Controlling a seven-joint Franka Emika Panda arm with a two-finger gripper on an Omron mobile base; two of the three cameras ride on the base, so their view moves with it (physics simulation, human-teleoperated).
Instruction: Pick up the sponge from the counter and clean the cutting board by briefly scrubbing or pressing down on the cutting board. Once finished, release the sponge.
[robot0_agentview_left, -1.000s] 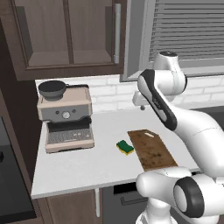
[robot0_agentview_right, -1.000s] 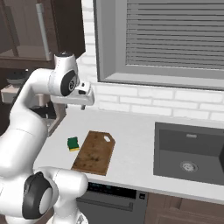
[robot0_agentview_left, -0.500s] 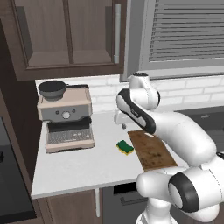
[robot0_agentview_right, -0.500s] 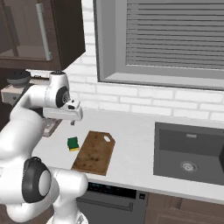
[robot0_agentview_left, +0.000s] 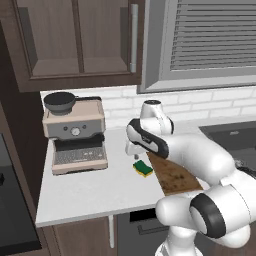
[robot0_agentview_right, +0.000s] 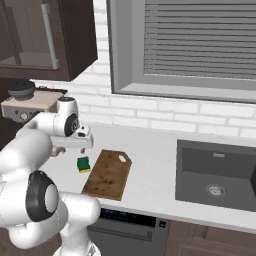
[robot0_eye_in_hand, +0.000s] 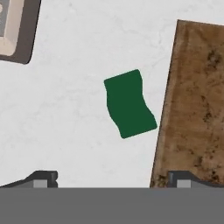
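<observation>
Claw (robot0_eye_in_hand: 111, 180) spread above sponge (robot0_eye_in_hand: 129, 104), green face up.

This is a home kitchen, rendered rather than filmed. A pale, matte worktop (robot0_agentview_left: 90, 192) runs along a wall of white brick tile (robot0_agentview_right: 150, 117), with dark wood wall cabinets (robot0_agentview_left: 75, 40) above it, one fitted with a long metal bar handle (robot0_agentview_left: 133, 37). A beige espresso machine (robot0_agentview_left: 75, 135) stands on the worktop, a dark sink (robot0_agentview_right: 215, 172) with a round drain is set into it, and a window with closed slatted blinds (robot0_agentview_right: 200, 40) sits over the sink. A brown cutting board (robot0_agentview_right: 107, 175) and a green-topped sponge (robot0_agentview_right: 83, 164) lie just beside each other on the worktop.
</observation>
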